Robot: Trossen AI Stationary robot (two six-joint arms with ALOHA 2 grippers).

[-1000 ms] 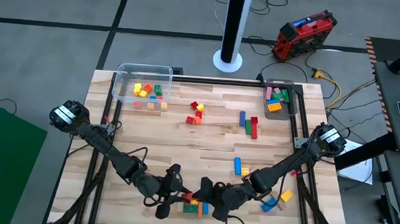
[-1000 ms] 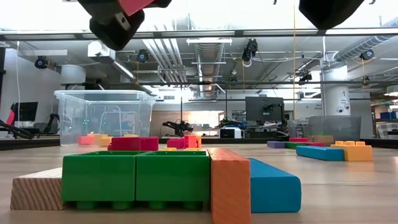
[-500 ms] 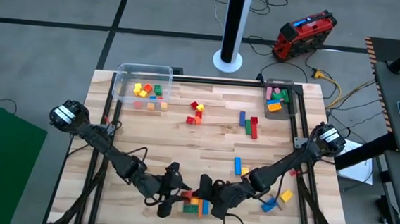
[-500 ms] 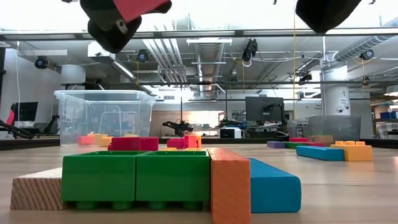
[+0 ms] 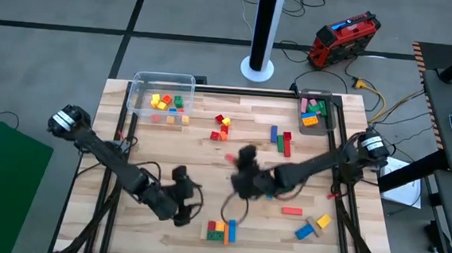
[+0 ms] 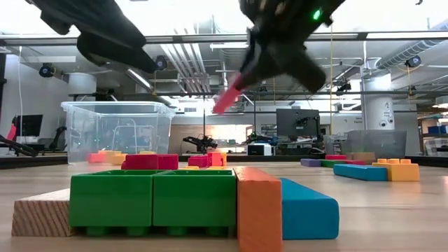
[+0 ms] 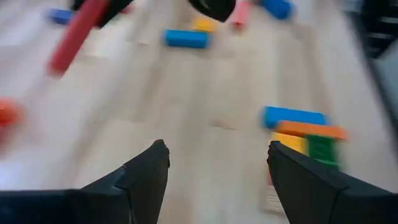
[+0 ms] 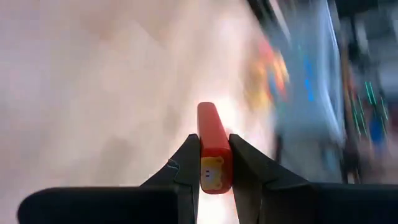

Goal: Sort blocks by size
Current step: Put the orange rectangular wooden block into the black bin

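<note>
Now | right gripper (image 8: pixel 214 163) raised mid-table, clamping red bar (image 8: pixel 211 146) | left gripper (image 7: pixel 214 165) low, fingers spread, empty

Light wooden table (image 5: pixel 184 151), scattered blocks (image 5: pixel 281 140), clear tub (image 5: pixel 162 100), grey tray (image 5: pixel 316 114), green-orange-blue cluster (image 5: pixel 220 231)

A pale wood-grain desk (image 5: pixel 201 145) carries bright toy blocks. Closest in the low view, two green blocks (image 6: pixel 152 201) sit beside an orange bar (image 6: pixel 259 207) and a blue bar (image 6: pixel 308 208), with a plain wooden block (image 6: pixel 42 213) at the end. The black right gripper (image 8: pixel 214 163) has its jaws around a red bar (image 8: pixel 211 146) with a small yellow face printed on its end. The left gripper (image 7: pixel 214 168) is black too. The clear tub (image 5: pixel 162 98) holds yellow, red and green pieces; others look orange, though they are too small to be sure.
</note>
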